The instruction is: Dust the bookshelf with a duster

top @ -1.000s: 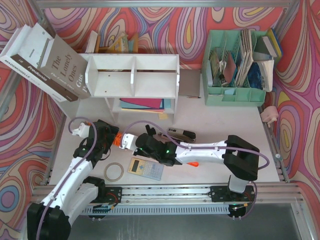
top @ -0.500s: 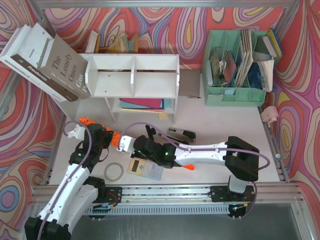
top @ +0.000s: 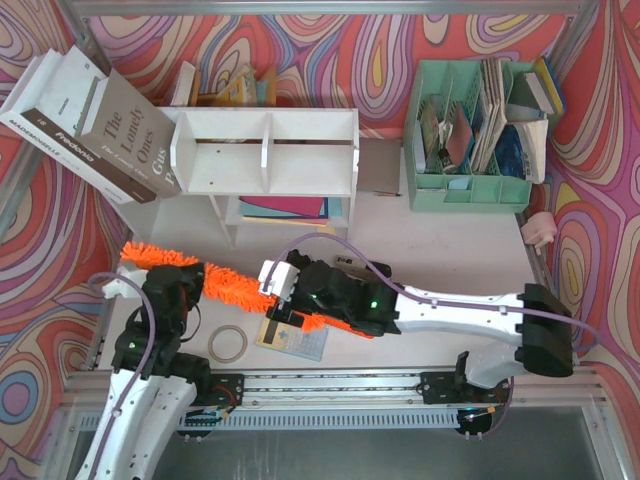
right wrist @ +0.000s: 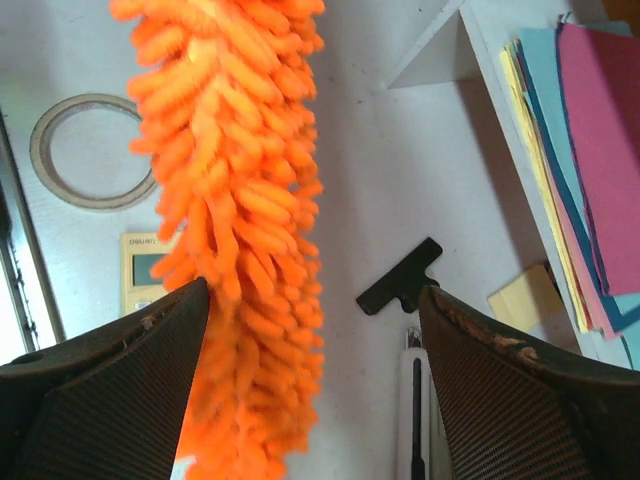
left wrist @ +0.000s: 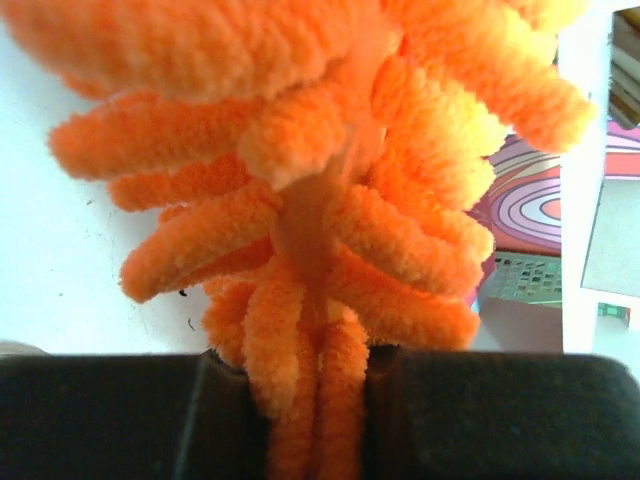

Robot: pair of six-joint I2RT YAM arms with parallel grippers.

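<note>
Duster (top: 228,280): long axis left-right, just near of bookshelf (top: 300,125). Left end effector (top: 183,283) clenched on its fluff. Right end effector (top: 277,290) released, straddling it.

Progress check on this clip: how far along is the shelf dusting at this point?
Done: the duster is picked up, clamped by its fluffy part in the shut left gripper. In hand: the right gripper is open, its fingers either side of the duster without gripping it. Left: all of the dusting. The duster sits out in front of the bookshelf, apart from it.
</note>
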